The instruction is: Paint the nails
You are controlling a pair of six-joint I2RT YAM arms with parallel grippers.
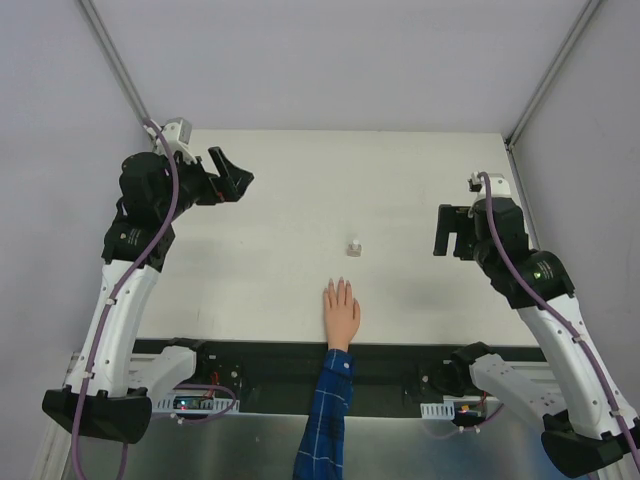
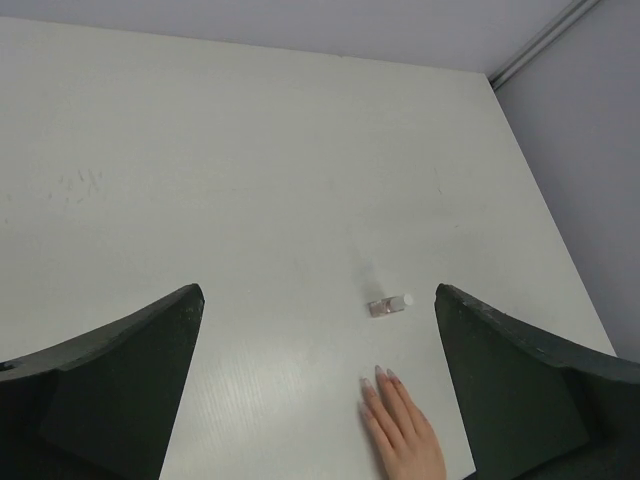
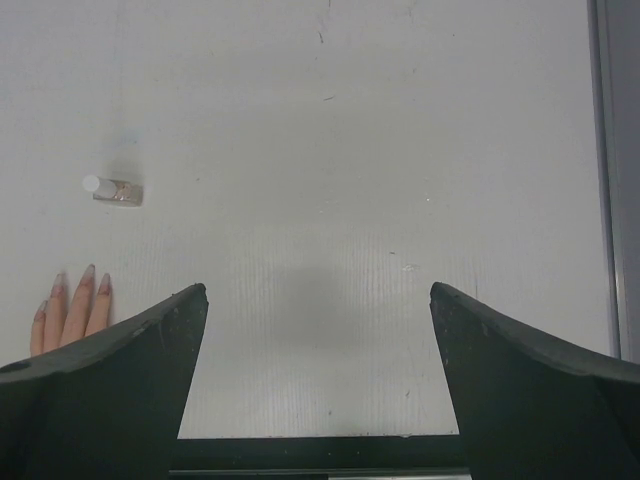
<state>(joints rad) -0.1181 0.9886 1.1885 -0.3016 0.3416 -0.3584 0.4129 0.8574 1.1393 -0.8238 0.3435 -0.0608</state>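
A flesh-coloured mannequin hand with a blue plaid sleeve lies palm down at the table's near edge, fingers pointing away from the arms. Its nails are tiny and pale; they also show as long pointed nails in the left wrist view and as nails at the far left of the right wrist view. A small whitish polish bottle with a white cap stands apart just beyond the fingertips. My left gripper hangs open at the far left. On the right, my right gripper is open too. Both hold nothing.
The white table is boxed in by grey walls, with a metal rail along its right side. A black strip runs along the near edge, over the arm bases. The bottle lies between both grippers' reach; it shows as the bottle from the right.
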